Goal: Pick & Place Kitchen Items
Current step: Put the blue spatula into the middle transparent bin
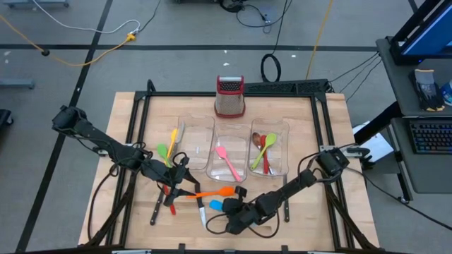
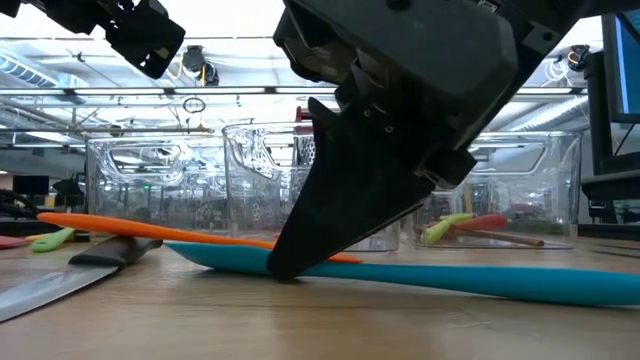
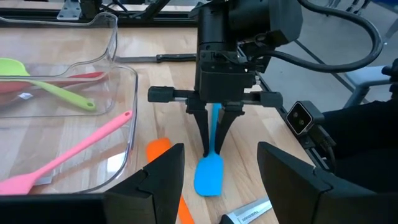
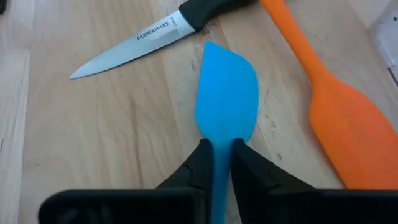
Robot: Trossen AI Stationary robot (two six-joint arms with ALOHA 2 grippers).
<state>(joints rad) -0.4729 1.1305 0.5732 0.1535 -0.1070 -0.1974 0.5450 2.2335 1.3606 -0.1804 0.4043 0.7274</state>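
The blue spatula [image 4: 225, 93] lies flat on the counter [image 1: 332, 141] near its front edge, between a black-handled knife [image 4: 155, 34] and the orange spatula [image 4: 348, 124], well short of the clear bins [image 1: 233, 152]. The right gripper [image 4: 217, 152] stands over it with its fingers [image 3: 205, 134] drawn in on either side of the thin neck just behind the blade, touching or nearly touching it; the spatula has not left the wood.

It looks light, with a soft, bendy blade and a smooth, narrow handle. A hold at the neck is close to the heavier blade end, so the long handle may droop or swing once lifted, and the slick surface could let it twist between the fingers. A firm squeeze should do no harm.

The left gripper [image 3: 217, 180] hovers nearby over the counter, its fingers apart and holding nothing.
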